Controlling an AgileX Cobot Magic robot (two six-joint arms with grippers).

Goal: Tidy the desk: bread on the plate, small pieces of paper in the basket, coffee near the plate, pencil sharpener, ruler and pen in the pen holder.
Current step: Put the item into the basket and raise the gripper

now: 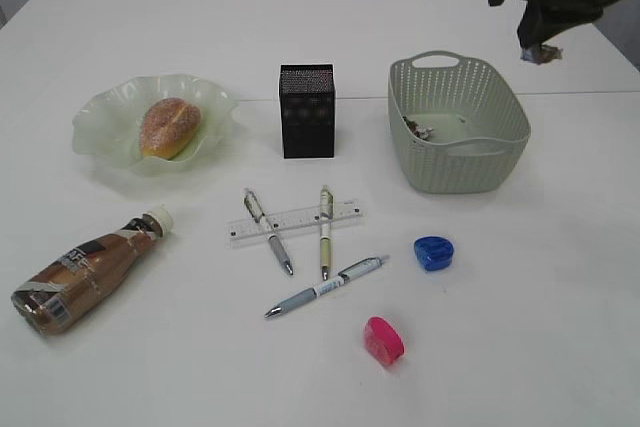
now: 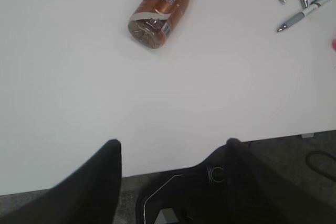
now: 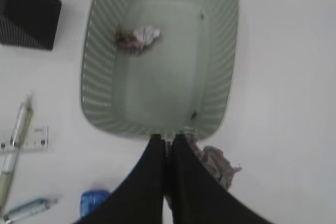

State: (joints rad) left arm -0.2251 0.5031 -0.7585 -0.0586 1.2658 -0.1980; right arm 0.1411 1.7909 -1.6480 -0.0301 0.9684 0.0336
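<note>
The exterior camera looked down at a slant across the desk [image 1: 560,347] from its near edge. The left wrist camera sat high over that edge, facing mostly down past spread jaws, the coffee [image 2: 160,9] near the top of its view. The right wrist camera looked steeply down from high up, the basket [image 3: 105,66] just beyond its closed jaws. All three views shared the pens [image 1: 325,287].

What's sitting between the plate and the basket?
The pen holder stands between the plate and the basket, seen in the exterior view.
</note>
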